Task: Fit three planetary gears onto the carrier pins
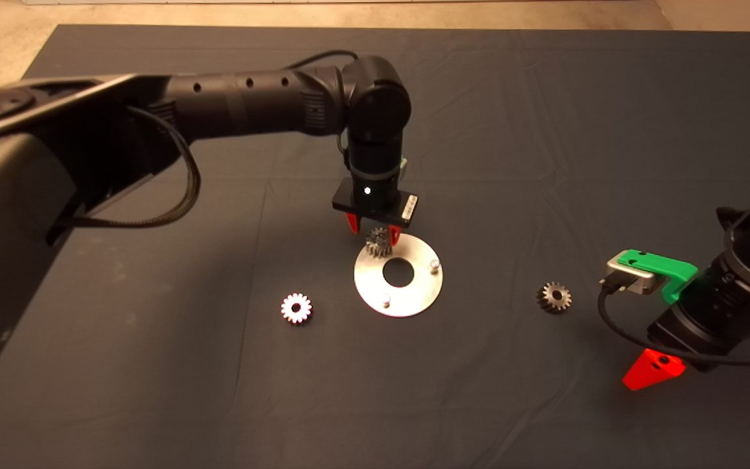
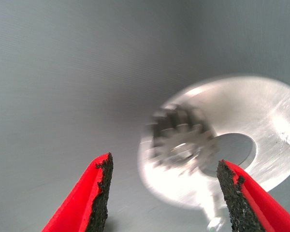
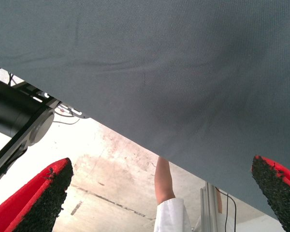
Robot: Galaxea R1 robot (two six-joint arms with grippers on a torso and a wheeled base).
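The left claw (image 1: 375, 232) hangs released above one planetary gear (image 1: 379, 242) resting on the disc's (image 1: 407, 296) far pin, where a tilted bore could jam, while two gears (image 1: 296, 307) (image 1: 553, 297) lie on the surface and the right claw (image 3: 159, 193) waits released.

A robot lab bench, where I work.
My two arms reach over a dark mat (image 1: 153, 391) on a table, bare concrete floor (image 3: 111, 169) beyond, a person's leg (image 3: 163, 181) standing by.
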